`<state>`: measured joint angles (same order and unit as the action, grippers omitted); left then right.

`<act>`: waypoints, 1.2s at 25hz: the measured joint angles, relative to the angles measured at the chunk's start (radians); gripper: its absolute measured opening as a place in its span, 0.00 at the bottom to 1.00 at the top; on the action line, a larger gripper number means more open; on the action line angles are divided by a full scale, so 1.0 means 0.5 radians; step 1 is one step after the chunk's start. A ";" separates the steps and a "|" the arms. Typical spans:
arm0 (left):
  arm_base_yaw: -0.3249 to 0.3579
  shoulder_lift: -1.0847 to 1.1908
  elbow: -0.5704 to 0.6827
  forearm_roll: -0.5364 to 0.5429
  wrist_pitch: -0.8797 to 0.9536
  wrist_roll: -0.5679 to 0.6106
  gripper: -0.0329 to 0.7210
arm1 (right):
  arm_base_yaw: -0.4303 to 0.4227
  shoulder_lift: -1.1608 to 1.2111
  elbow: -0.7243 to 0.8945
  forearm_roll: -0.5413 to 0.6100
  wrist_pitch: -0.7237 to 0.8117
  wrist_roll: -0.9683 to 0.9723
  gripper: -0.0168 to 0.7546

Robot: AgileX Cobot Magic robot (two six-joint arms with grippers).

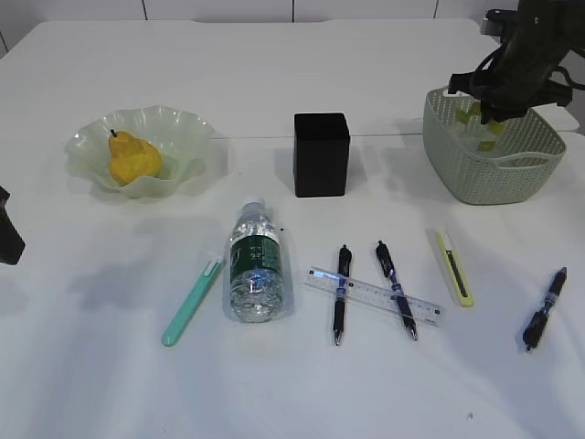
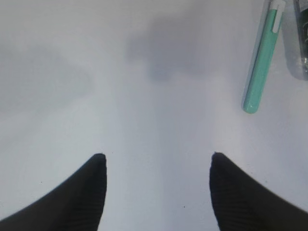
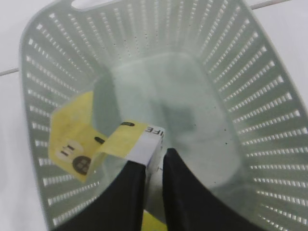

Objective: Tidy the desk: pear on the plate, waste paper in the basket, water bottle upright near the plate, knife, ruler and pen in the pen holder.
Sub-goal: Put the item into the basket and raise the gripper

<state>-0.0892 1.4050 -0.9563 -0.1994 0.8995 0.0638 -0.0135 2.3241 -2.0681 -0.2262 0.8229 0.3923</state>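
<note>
Step in hand: waste paper (image 3: 91, 139) drop. R gripper (image 3: 154, 166) hangs over the basket (image 3: 269, 125), fingers narrowly apart w/ the yellow paper between them; can't tell if gripped or released. Next: open fully, lift clear. L gripper (image 2: 156, 166) high over table, fingers wide apart, empty, near green knife (image 2: 262, 62).

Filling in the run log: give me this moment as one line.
right gripper: yellow paper between fingers over basket | left gripper: open, empty | pear: on plate | bottle: lying down
</note>
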 joint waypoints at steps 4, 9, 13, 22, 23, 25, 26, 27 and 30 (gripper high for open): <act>0.000 0.000 0.000 0.000 -0.004 0.000 0.67 | -0.012 0.000 -0.005 0.000 0.000 0.012 0.33; 0.000 0.000 0.000 -0.001 -0.005 0.000 0.67 | -0.023 0.005 -0.053 0.035 0.042 0.016 0.58; 0.000 0.000 0.000 -0.001 -0.009 0.000 0.67 | -0.023 0.005 -0.066 0.071 0.089 0.016 0.66; 0.000 0.000 0.000 -0.001 -0.012 0.000 0.67 | -0.023 -0.073 -0.066 0.256 0.280 -0.183 0.68; 0.000 0.000 0.000 -0.001 -0.012 0.000 0.67 | -0.023 -0.109 -0.066 0.282 0.297 -0.216 0.68; 0.000 0.000 0.000 -0.001 -0.012 0.000 0.67 | -0.023 -0.187 -0.066 0.320 0.374 -0.272 0.68; 0.000 0.000 0.000 -0.001 -0.016 0.000 0.67 | -0.023 -0.231 -0.066 0.329 0.429 -0.299 0.68; 0.000 0.000 0.000 -0.001 -0.019 0.000 0.67 | -0.023 -0.271 -0.066 0.340 0.492 -0.326 0.68; 0.000 0.000 0.000 -0.001 -0.036 0.000 0.66 | -0.023 -0.374 -0.063 0.418 0.704 -0.450 0.67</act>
<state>-0.0892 1.4050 -0.9563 -0.1998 0.8817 0.0638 -0.0249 2.1373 -2.0995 -0.0173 1.1747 0.1672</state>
